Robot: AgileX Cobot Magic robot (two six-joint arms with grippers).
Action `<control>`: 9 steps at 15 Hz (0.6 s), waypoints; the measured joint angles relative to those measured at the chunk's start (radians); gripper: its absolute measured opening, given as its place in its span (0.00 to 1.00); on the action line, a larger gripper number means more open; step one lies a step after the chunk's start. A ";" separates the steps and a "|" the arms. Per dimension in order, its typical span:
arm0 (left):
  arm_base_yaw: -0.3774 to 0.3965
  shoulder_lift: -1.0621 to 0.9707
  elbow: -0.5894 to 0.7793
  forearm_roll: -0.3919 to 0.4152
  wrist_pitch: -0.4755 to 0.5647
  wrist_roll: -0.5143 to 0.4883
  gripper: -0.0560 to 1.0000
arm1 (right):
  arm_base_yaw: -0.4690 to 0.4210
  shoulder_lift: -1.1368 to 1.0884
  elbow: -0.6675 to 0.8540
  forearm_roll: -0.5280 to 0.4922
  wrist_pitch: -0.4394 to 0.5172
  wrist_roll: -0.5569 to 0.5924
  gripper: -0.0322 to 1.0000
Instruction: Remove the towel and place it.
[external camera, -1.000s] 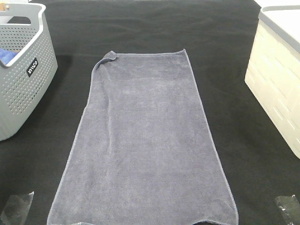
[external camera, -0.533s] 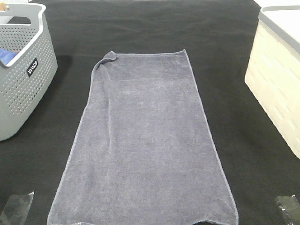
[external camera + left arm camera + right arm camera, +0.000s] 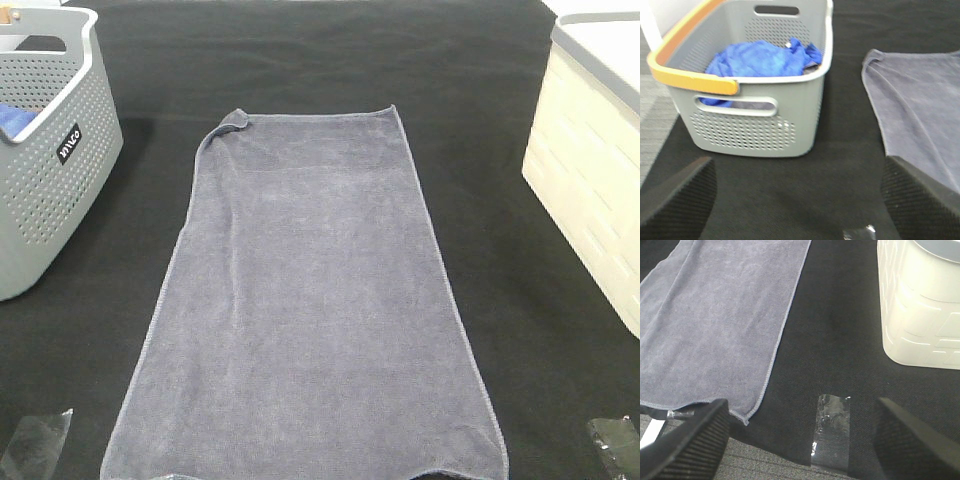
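The slate-grey towel [image 3: 310,300] lies flat and spread out on the black mat, its far left corner folded over. It also shows in the left wrist view [image 3: 920,110] and in the right wrist view [image 3: 715,325]. My left gripper [image 3: 800,200] is open and empty, well above the mat between the basket and the towel. My right gripper [image 3: 800,440] is open and empty, over the mat's front edge beside the towel's near right corner. Neither gripper shows in the exterior high view.
A grey perforated basket [image 3: 50,170] stands at the left, holding a blue cloth [image 3: 760,57]. A cream bin [image 3: 600,170] stands at the right. Tape strips [image 3: 832,425] mark the mat's front edge.
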 joint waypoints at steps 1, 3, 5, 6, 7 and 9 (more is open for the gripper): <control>0.000 0.000 -0.016 0.000 0.053 0.007 0.85 | 0.000 0.000 0.000 0.000 0.000 0.000 0.77; 0.000 -0.001 -0.012 0.000 0.160 0.044 0.84 | 0.000 0.000 0.000 0.000 0.001 0.000 0.77; 0.000 -0.002 -0.005 0.000 0.196 0.044 0.83 | 0.000 0.000 0.000 -0.002 0.001 0.000 0.77; 0.000 -0.018 -0.005 -0.006 0.200 0.044 0.83 | 0.000 0.000 0.000 -0.029 0.000 0.000 0.77; 0.000 -0.053 -0.004 -0.010 0.200 0.044 0.83 | 0.000 0.000 0.007 -0.060 -0.010 0.000 0.77; 0.000 -0.080 -0.003 -0.015 0.200 0.044 0.83 | 0.000 0.000 0.015 -0.078 -0.019 0.000 0.77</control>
